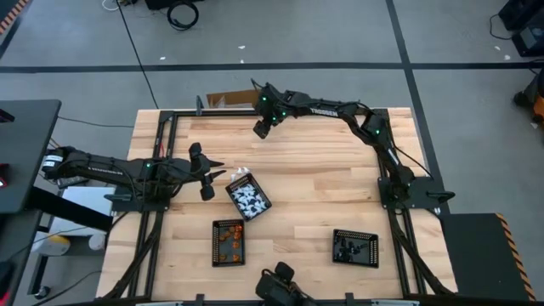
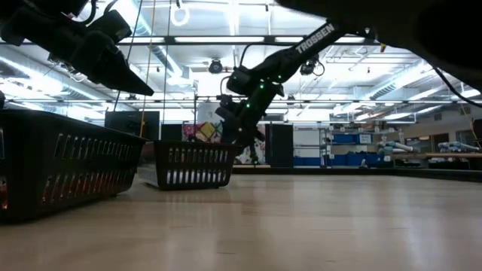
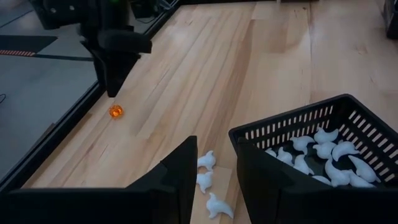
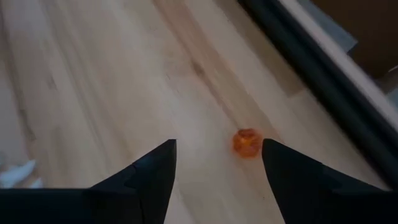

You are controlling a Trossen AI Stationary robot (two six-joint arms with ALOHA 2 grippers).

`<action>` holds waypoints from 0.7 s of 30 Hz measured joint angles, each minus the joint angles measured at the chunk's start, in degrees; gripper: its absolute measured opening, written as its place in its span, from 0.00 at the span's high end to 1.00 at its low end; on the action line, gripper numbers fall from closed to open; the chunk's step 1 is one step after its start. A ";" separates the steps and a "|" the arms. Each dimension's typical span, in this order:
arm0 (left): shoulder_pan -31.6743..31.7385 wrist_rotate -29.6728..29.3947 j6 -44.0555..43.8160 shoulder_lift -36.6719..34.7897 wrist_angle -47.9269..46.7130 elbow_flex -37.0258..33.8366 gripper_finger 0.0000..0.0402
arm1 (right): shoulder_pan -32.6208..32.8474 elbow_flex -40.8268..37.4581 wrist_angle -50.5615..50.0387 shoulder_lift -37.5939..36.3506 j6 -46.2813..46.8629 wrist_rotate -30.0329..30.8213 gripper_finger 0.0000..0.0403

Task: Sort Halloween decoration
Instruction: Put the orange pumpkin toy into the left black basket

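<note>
While three white pieces [image 3: 207,181] lie loose, one orange piece [image 4: 247,142].

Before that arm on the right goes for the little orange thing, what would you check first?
1. right gripper open: ok.
2. orange piece between the fingers' line: ok, nearer one finger.
3. Piece alone on bare wood: ok.
4. Gripper down at the piece: not ok, it hangs above.
5. left gripper out of the way, by the tray of white pieces: ok.
6. Left gripper empty: ok.
</note>
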 joint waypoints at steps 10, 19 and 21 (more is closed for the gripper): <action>0.00 0.00 0.02 0.00 0.00 0.00 0.70 | -0.70 0.74 -0.92 -0.50 -1.01 2.51 0.27; 0.02 -0.02 0.52 -0.02 3.08 0.00 0.70 | 1.06 2.73 -4.53 2.40 3.86 4.38 0.28; 0.04 -0.02 0.56 0.00 3.04 0.00 0.70 | 1.54 7.44 -8.51 5.21 3.89 3.97 0.30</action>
